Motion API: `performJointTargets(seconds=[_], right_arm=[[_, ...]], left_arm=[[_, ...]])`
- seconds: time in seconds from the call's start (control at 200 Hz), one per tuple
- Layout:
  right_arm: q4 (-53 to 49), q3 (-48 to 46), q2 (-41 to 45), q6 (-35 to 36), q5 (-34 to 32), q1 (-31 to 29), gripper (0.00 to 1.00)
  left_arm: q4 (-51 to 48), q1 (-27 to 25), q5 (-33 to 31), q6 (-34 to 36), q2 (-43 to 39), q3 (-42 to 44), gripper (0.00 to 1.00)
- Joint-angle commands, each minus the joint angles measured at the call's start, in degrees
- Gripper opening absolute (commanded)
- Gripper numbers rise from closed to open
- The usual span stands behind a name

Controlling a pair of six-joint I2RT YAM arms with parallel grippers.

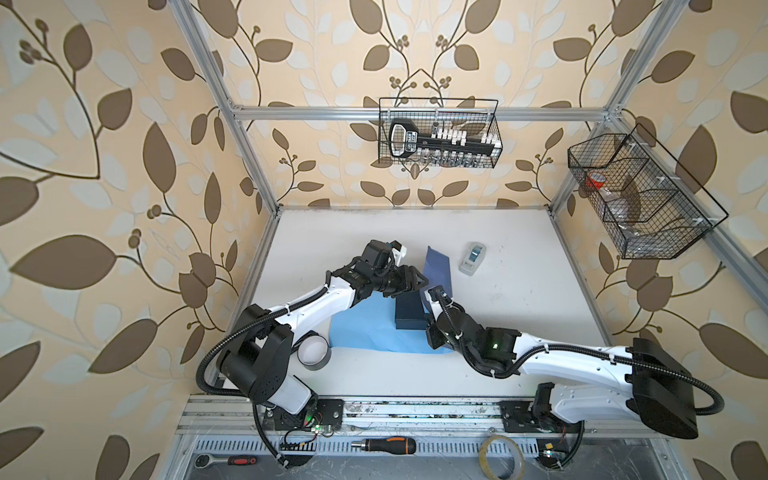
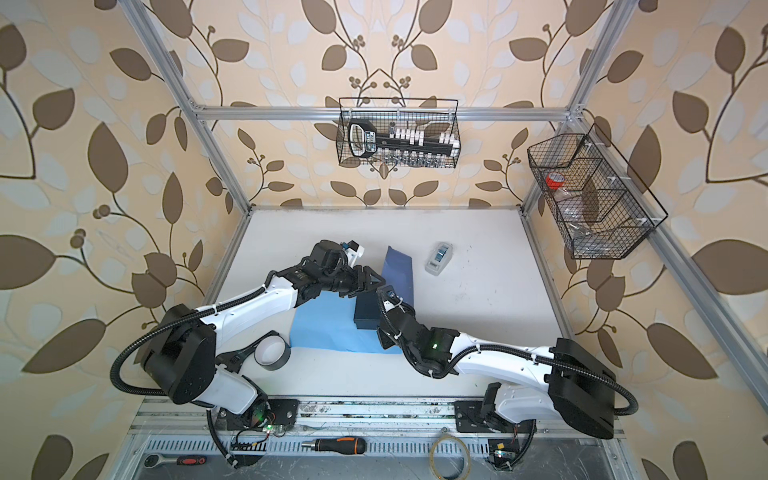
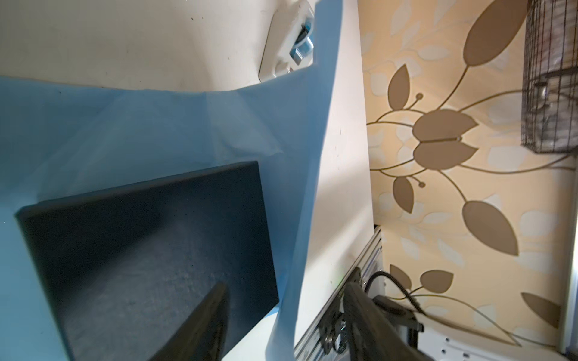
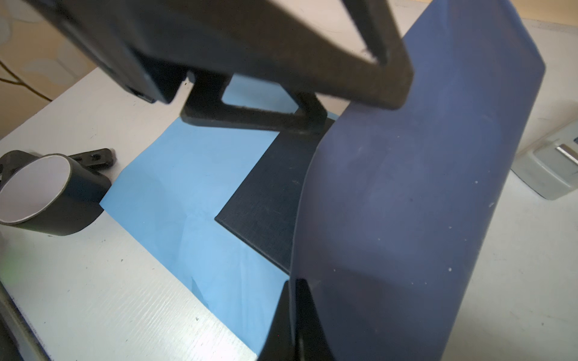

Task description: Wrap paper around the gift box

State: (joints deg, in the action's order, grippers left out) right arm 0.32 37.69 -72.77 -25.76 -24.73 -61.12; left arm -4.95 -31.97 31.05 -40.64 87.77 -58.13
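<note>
Right claw (image 4: 295, 292) pinching paper (image 4: 406, 187) edge upright; left claw (image 1: 419, 281) spread over gift box (image 4: 269, 206).

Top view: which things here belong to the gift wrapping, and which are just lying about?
Job: dark navy square gift box; large thin blue paper sheet, one flap lifted.
Lying about: small grey tape dispenser; black tape roll; orange-and-black-handled screwdriver; red-handled ratchet.

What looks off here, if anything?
Nothing damaged. The paper is creased beside the box, and its right flap stands up, pinched in the right gripper: expected mid-wrap.
</note>
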Motion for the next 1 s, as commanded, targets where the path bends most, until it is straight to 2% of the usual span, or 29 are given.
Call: performJointTargets(seconds=[0.0, 0.415, 0.46, 0.525, 0.61, 0.675, 0.775, 0.845, 0.91, 0.995], right_arm=[[1.0, 2.4, -1.1, -0.2, 0.9, -0.5, 0.00], [0.7, 3.3, -1.8, 0.6, 0.3, -0.7, 0.00], [0.2, 3.5, -1.7, 0.7, 0.2, -0.7, 0.02], [-0.6, 3.8, -1.0, 0.7, 0.1, -0.7, 0.10], [-3.4, 4.0, 0.9, 0.8, 1.4, -0.7, 0.33], [-5.5, 3.6, 3.5, 1.3, 3.7, -0.7, 0.45], [-9.5, 2.7, 8.5, 2.8, 8.3, -0.6, 0.56], [-12.2, 2.5, 11.8, 4.5, 14.2, 0.5, 0.67], [-14.0, 2.3, 14.0, 5.0, 20.0, 3.6, 0.74], [-14.1, 1.5, 16.3, 4.8, 26.1, 9.0, 0.77]], left_arm=[[-0.9, -0.9, 0.2, 2.7, 1.8, -3.1, 0.47], [-2.2, -1.0, 0.6, 3.2, 3.7, -4.0, 0.09], [-2.8, -1.0, 0.5, 3.5, 3.9, -4.0, 0.04], [-2.9, -0.8, 0.4, 3.8, 3.9, -3.8, 0.00], [-2.5, -0.2, 1.2, 3.7, 3.6, -3.3, 0.00], [-2.5, 0.7, 1.7, 4.0, 3.1, -2.8, 0.00], [-2.4, 1.8, 3.3, 4.7, 1.9, -1.6, 0.00], [-2.7, 2.5, 5.1, 5.5, 1.6, -1.0, 0.00], [-2.9, 3.3, 6.0, 5.9, 1.3, -0.1, 0.00], [-2.3, 4.3, 6.7, 5.8, 0.4, 1.6, 0.00]])
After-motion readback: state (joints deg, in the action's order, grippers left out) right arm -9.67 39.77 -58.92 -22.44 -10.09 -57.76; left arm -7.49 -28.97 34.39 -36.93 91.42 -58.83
